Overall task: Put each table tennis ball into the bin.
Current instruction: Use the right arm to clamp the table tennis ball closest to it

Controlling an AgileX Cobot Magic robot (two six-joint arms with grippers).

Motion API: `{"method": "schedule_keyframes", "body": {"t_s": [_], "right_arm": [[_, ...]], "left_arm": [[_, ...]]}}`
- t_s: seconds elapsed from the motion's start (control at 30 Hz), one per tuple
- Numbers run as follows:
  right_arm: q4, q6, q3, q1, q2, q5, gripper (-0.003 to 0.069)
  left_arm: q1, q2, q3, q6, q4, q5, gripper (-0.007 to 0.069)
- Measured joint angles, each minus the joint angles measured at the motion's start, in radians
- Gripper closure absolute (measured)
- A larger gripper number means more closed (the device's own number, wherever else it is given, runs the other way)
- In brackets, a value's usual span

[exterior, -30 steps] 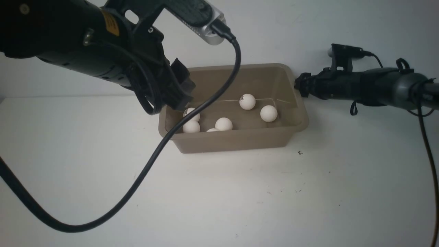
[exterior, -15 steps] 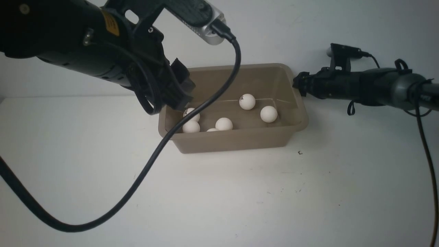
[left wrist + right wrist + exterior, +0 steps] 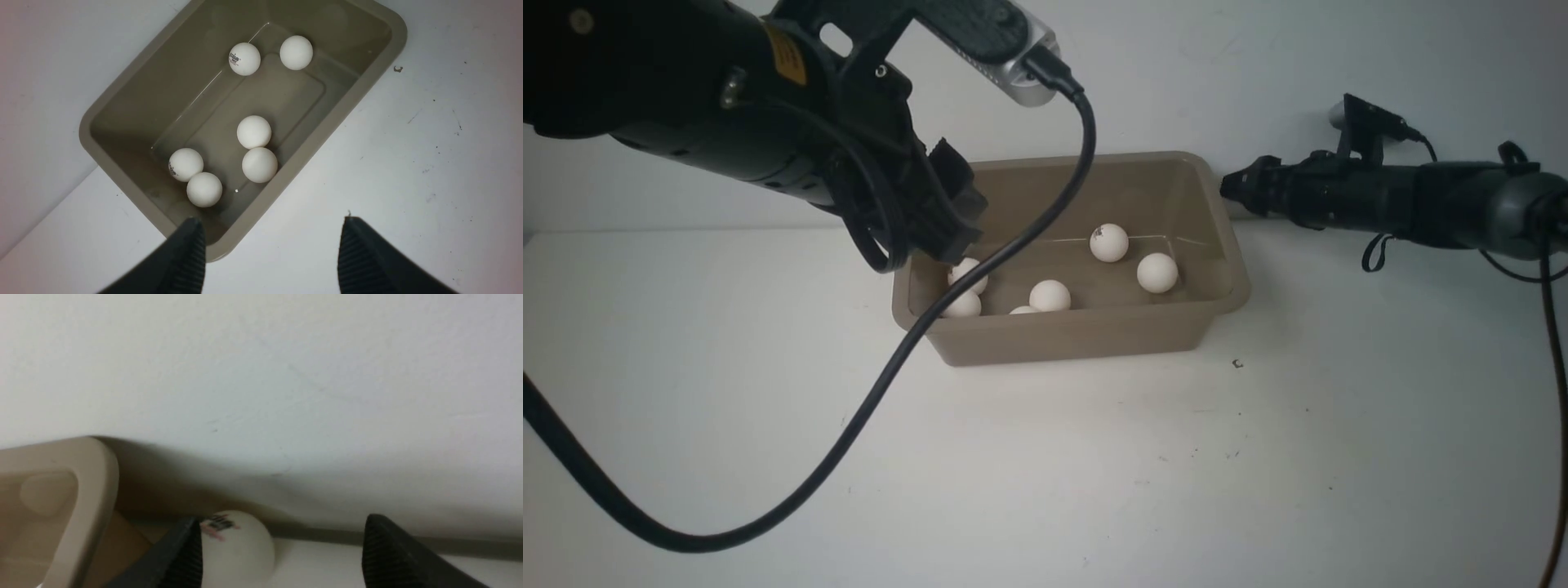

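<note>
A: In the front view, what had changed?

B: The bin (image 3: 1086, 327) had slid slightly leftward on the table (image 3: 1094, 474), and the right tool (image 3: 1232, 189) had tilted, its wrist camera riding higher. The left tool (image 3: 956, 220) hadn't moved; its tips were in view over the bin's left end.

A: And the balls (image 3: 1109, 242)?

B: Three showed clearly, two were partly behind the cable, a sixth peeked over the near wall.

A: The left wrist view?

B: Left tool's tips stood apart, holding nothing, above the bin's (image 3: 367, 77) corner. Six balls (image 3: 254, 131) lay inside.

A: Right wrist view?

B: Blurred. Right tool (image 3: 282, 555) gaped wide, empty; a printed ball (image 3: 241, 547) sat between its tips, outside the bin (image 3: 96, 490), by the wall.
</note>
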Motion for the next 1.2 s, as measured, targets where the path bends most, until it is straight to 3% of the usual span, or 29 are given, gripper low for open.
{"method": "schedule_keyframes", "body": {"t_s": [0.4,0.7,1.2], "right_arm": [[0.012,0.030,0.000,-0.013,0.029,0.083,0.0183],[-0.016,0.097,0.000,-0.104,0.029,0.291,0.0183],[-0.068,0.107,0.000,-0.076,0.029,0.383,0.0183]], "left_arm": [[0.000,0.000,0.000,0.000,0.000,0.000,0.0228],[0.000,0.000,0.000,0.001,0.002,0.000,0.0228],[0.000,0.000,0.000,0.001,0.003,-0.001,0.0228]]}}
